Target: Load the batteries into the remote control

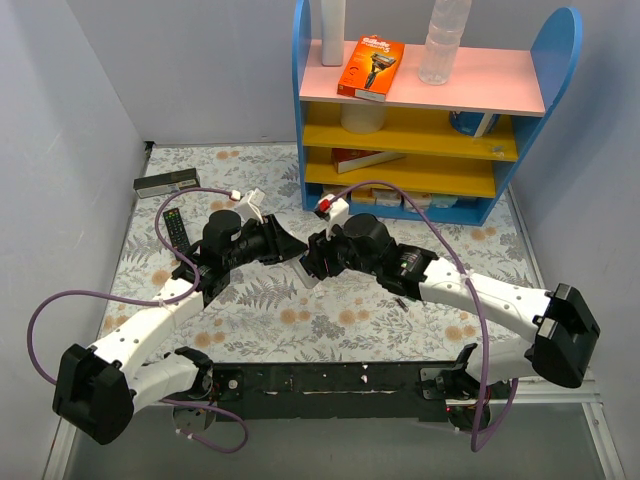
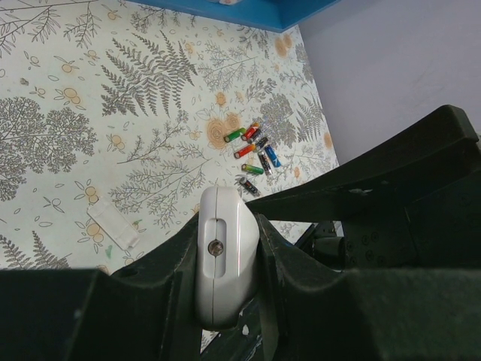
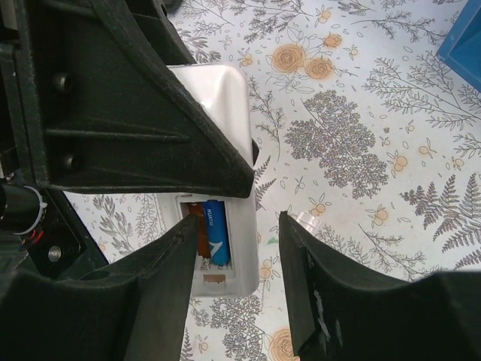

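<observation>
**Current state**

- The left gripper [image 2: 225, 229] is clenched across the thickness of the remote control [image 2: 223, 203].
- The right gripper [image 3: 239, 222] hangs directly over the remote control's open bay. It is released and holds nothing.
- One blue cell [image 3: 216, 239] lies in the bay. A finger partly hides the slot beside it, so whether that slot is filled cannot be told.
- The loose batteries [image 2: 252, 154] lie clustered on the desk [image 2: 75, 113], near the remote control's far end.
- The back cover [image 2: 113, 226] lies on the desk beside the remote control, apart from it.

**Procedure (judged): seating cells in the bay**

1. Do not loosen the left gripper during insertion, because any tilt misaligns the slot.
2. Confirm that the blue cell lies flat, and press it gently if one end rides high.
3. Pick one cell from the cluster's edge and grasp it at mid-length. The neighbouring cells touch and may roll.
4. Match the cell's polarity to the slot's spring, then enter the spring end first.
5. Fit the back cover last.
</observation>
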Action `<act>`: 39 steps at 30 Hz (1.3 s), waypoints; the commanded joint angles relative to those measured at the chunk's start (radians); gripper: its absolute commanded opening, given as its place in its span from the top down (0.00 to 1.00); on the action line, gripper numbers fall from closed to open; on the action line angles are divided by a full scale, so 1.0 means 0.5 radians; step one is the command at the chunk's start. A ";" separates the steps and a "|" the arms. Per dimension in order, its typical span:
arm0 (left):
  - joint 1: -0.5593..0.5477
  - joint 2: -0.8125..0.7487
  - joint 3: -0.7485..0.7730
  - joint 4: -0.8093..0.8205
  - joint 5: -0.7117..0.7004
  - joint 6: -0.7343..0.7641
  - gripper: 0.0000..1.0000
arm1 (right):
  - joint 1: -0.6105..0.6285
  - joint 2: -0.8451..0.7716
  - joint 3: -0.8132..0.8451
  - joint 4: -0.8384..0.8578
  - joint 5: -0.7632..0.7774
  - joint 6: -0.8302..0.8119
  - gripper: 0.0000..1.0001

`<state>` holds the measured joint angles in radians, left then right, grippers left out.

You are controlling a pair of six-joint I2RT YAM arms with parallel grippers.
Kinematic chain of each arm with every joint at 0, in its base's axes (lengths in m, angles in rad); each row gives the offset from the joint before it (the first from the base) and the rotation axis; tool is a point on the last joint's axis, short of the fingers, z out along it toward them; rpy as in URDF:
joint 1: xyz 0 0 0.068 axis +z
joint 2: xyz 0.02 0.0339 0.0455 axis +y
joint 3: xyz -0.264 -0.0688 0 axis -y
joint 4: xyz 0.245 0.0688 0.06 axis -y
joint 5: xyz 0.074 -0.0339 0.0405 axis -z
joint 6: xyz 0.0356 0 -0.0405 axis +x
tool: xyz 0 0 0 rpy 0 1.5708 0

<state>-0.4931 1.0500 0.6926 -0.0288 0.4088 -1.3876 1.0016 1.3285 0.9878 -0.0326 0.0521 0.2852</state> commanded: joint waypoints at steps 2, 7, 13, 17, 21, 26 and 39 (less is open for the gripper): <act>-0.002 -0.081 0.011 0.048 0.035 -0.004 1.00 | -0.009 0.043 0.065 0.093 -0.018 -0.003 0.48; -0.005 -0.084 0.026 0.048 0.017 -0.004 1.00 | -0.009 0.064 0.025 0.068 -0.027 -0.036 0.51; -0.002 -0.078 0.032 0.036 0.002 -0.004 1.00 | -0.006 0.119 0.012 -0.082 -0.034 -0.107 0.54; 0.001 -0.069 0.041 0.030 0.002 0.002 1.00 | -0.006 0.141 -0.024 -0.140 0.003 -0.150 0.60; 0.010 -0.066 0.054 0.021 0.026 0.008 1.00 | -0.006 0.144 -0.046 -0.153 0.086 -0.181 0.69; 0.026 -0.066 0.075 -0.001 0.054 0.023 1.00 | -0.003 0.175 -0.046 -0.174 0.126 -0.208 0.81; 0.060 -0.048 -0.087 0.045 0.085 0.091 1.00 | -0.006 0.169 0.098 -0.232 -0.214 -0.264 0.56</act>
<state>-0.4721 1.0439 0.6838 -0.0765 0.4072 -1.3457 1.0069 1.4025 0.9897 -0.0338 -0.0090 0.1936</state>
